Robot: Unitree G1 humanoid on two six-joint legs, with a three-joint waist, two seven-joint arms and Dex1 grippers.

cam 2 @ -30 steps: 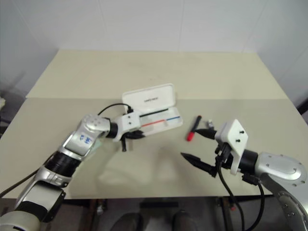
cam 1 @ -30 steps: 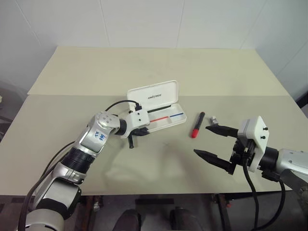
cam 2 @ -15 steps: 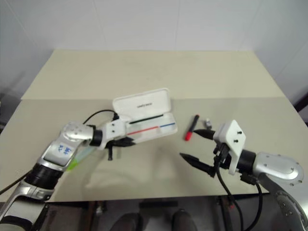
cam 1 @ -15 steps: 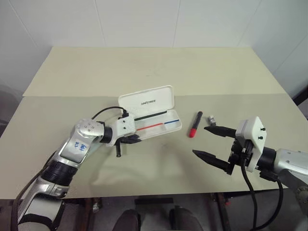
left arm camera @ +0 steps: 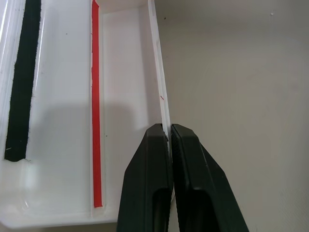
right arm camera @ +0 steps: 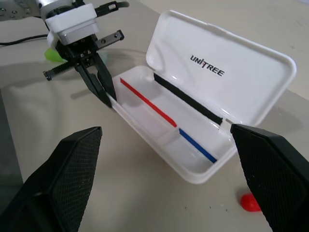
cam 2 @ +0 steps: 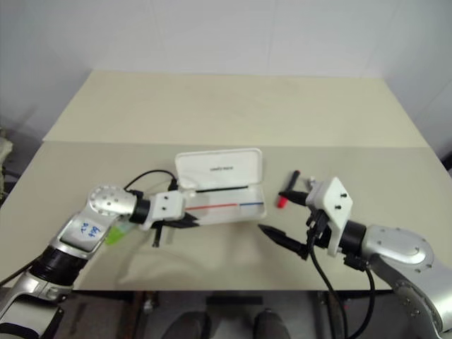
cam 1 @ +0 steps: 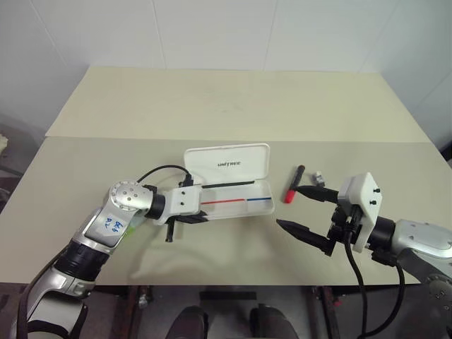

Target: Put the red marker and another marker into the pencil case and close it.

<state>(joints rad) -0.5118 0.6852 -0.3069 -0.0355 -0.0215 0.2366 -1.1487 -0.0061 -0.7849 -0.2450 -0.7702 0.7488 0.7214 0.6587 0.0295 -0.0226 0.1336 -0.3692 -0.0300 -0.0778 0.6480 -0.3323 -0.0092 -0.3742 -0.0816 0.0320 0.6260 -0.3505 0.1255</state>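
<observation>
Pencil case (cam 1: pixel 236 191): lid raised, found mid-counter (cam 1: pixel 212 99) | left gripper (left arm camera: pixel 169 140): jaws clenched on case's front wall | right gripper (cam 1: pixel 307 212): jaws released, empty | red marker (cam 1: pixel 293 185): lying beside case, toward counter's right edge | green marker (cam 2: pixel 119 232): under left arm.

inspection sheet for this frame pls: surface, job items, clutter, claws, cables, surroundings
surface: beige table, seam across its middle.
job's things: white pencil case open, lid up, no markers inside; red marker lies on the table right of the case; green marker lies by the left arm.
clutter: small grey bit beside the red marker.
grippers: left claw shut on the pencil case's front wall; right claw open, holding nothing, near the red marker.
cables: black cable loops at the left wrist.
surroundings: white wall behind.
</observation>
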